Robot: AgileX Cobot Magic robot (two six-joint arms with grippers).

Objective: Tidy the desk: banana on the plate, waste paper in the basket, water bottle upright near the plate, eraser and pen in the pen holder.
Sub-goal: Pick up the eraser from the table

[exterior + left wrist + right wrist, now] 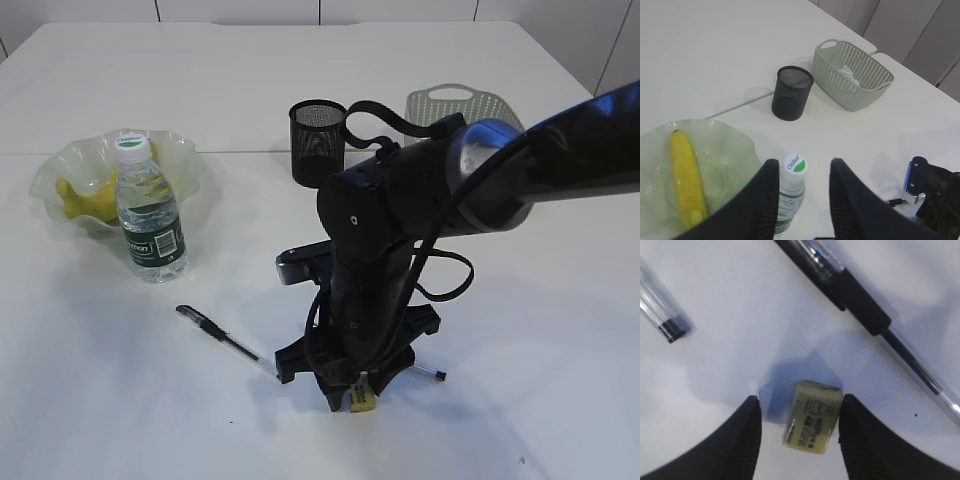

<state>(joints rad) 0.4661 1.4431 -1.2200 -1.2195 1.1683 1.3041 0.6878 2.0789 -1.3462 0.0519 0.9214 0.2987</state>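
**Right gripper straddling the eraser on the desk**

The right gripper (799, 432) stands over the eraser (813, 416), its jaws apart and one on each side of the block, seen at the lower centre of the right wrist view. The right finger (860, 440) is touching or almost touching the eraser's upper right corner; the left finger (742, 437) stands clear, with a strip of bare desk between. The eraser is not yet clamped, as far as these frames show. Its long axis runs from the upper right toward the lower left of that frame, tilted slightly off the line along which the fingers point, so the jaws would close across its shorter width. A pen (865, 310) crosses the upper right of the frame diagonally, just beyond the eraser; a second pen (662, 312) shows at the upper left. In the exterior view the eraser (360, 399) lies at the lower centre, beneath the right arm, well apart from the mesh pen holder (317, 140) at upper centre. The left gripper (802, 200), jaws apart and empty, is held well back from the capped water bottle (790, 192); the right arm is plainly the nearer to the eraser.
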